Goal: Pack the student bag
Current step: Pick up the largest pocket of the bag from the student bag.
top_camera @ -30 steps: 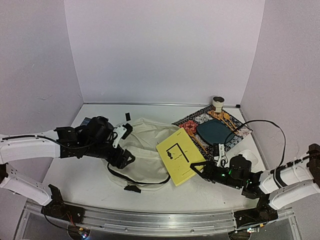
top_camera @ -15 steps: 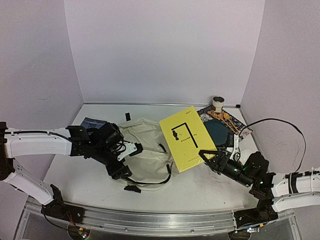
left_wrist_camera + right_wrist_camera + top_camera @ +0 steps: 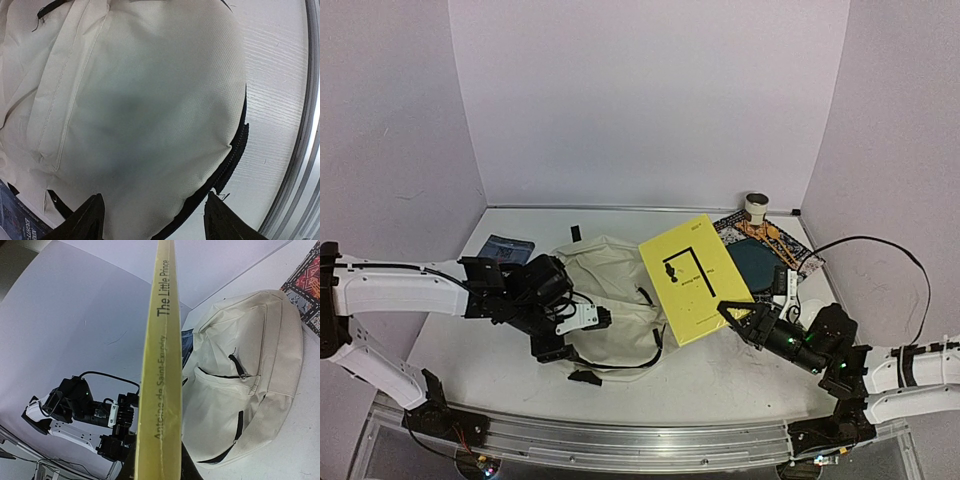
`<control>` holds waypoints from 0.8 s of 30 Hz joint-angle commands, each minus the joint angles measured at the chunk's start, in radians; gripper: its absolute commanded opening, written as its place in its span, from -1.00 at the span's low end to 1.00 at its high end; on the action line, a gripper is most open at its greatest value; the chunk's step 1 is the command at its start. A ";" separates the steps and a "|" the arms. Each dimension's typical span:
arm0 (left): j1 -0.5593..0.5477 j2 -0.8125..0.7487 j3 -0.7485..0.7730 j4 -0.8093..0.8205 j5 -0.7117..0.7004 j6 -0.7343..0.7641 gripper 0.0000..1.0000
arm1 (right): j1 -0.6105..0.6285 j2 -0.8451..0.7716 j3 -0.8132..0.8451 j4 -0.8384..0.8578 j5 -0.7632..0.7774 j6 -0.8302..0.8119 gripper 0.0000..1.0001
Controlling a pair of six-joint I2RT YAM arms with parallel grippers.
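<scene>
The cream student bag (image 3: 615, 290) lies flat on the table's middle left, with black zipper lines and a front pocket. It also shows in the left wrist view (image 3: 140, 100) and the right wrist view (image 3: 245, 385). My left gripper (image 3: 584, 330) is open just above the bag's near edge; in its wrist view (image 3: 157, 225) the fingers (image 3: 90, 220) straddle the black zipper seam (image 3: 235, 155) and hold nothing. My right gripper (image 3: 733, 314) is shut on the lower corner of a yellow book (image 3: 694, 275), held up off the table at the bag's right. The right wrist view shows its spine (image 3: 161, 365).
A colourful patterned mat (image 3: 790, 248) lies at back right with a dark teal flat case (image 3: 752, 262) on it. A small white cup (image 3: 756, 206) stands behind the mat. A blue booklet (image 3: 508, 247) lies left of the bag. A small black piece (image 3: 576, 232) lies behind the bag.
My right gripper has lifted the yellow book off the table and tilted it upright. My left gripper has moved right and nearer, along the bag's near edge.
</scene>
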 commanded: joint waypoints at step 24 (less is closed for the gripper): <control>-0.039 0.161 0.115 0.003 -0.139 -0.010 -0.90 | -0.004 -0.041 0.026 0.389 0.002 0.000 -1.00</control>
